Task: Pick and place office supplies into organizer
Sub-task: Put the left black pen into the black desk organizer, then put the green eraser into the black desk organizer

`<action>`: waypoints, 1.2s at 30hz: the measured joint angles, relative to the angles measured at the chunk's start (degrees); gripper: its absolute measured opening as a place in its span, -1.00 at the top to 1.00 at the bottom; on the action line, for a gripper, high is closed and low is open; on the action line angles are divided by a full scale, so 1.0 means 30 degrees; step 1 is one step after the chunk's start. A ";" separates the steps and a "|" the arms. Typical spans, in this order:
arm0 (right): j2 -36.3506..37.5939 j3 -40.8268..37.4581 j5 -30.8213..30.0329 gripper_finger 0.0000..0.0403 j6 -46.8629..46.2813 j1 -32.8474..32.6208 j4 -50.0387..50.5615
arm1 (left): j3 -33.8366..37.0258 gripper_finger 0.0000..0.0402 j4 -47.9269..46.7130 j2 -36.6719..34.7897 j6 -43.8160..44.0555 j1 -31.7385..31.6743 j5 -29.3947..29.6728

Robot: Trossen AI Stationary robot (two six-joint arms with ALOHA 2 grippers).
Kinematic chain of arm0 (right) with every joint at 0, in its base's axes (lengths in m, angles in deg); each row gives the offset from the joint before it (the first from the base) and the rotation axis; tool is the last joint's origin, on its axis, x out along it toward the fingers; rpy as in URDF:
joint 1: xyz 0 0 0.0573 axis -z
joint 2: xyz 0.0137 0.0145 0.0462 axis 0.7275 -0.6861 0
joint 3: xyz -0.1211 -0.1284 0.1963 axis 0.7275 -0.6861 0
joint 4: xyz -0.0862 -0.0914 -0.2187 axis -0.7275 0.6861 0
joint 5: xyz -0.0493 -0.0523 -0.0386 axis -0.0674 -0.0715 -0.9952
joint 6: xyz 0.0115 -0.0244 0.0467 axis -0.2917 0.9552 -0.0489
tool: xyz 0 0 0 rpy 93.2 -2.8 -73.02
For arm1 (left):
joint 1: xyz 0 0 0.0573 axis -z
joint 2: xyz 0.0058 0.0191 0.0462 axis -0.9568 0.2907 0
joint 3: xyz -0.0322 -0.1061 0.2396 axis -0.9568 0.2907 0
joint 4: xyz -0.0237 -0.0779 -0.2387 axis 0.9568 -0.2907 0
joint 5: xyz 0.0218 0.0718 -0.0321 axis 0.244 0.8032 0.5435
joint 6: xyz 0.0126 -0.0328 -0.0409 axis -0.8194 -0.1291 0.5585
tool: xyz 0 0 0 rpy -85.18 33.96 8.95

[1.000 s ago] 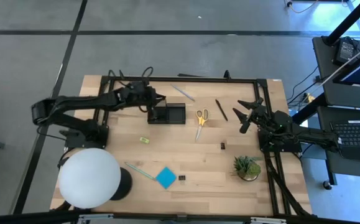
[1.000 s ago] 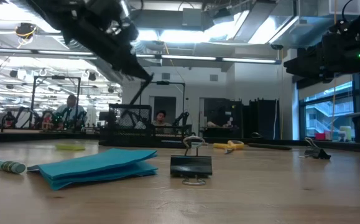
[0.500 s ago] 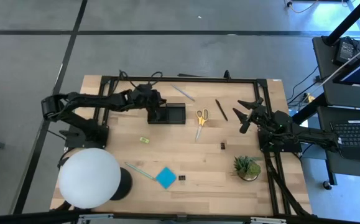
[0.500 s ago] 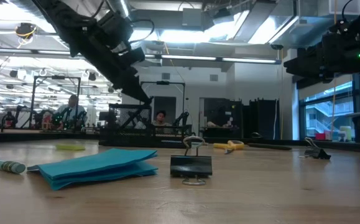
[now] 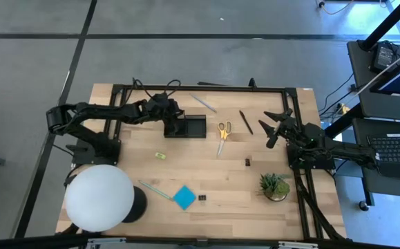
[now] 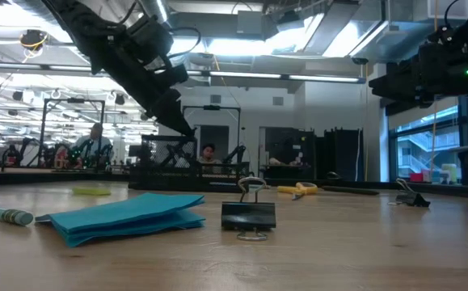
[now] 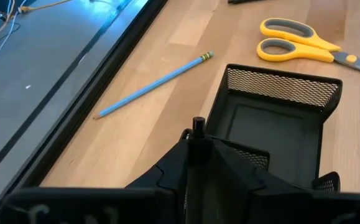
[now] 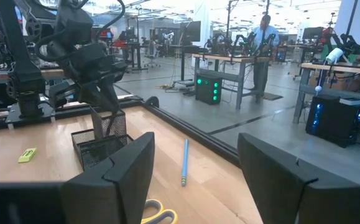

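At the far edge of the table, your left gripper (image 5: 170, 117) hangs over the left end of the organizer (image 5: 191, 126), fingers clenched on a thin dark pen (image 7: 198, 132) standing upright between them, its tip down inside the tray's small end compartment. The mesh tray sits just inside the black frame (image 5: 206, 88), with bare wood on its near side. A blue pencil (image 7: 153, 85) lies between tray and frame rail; the scissors (image 5: 223, 134) lie just right of the tray. Your right gripper (image 5: 277, 126) waits near the right edge, jaws spread wide, well apart from the blue note pad (image 5: 184, 197) and binder clip (image 6: 249, 216) on the near side.
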 joint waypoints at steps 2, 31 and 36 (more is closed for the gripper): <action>-0.0002 -0.0002 -0.0001 -0.15 0.0000 -0.0005 0.0000 | 0.0000 0.63 0.0126 0.0000 0.0000 0.0008 -0.0003; -0.0001 -0.0002 0.0000 -0.15 -0.0073 0.0001 -0.0005 | 0.0000 0.20 -0.5569 -0.4058 -0.3135 0.3809 -0.4149; 0.0001 -0.0002 0.0001 -0.15 -0.0031 -0.0002 -0.0005 | 0.0000 0.15 -0.7533 -0.4058 -0.2388 0.5450 -0.3987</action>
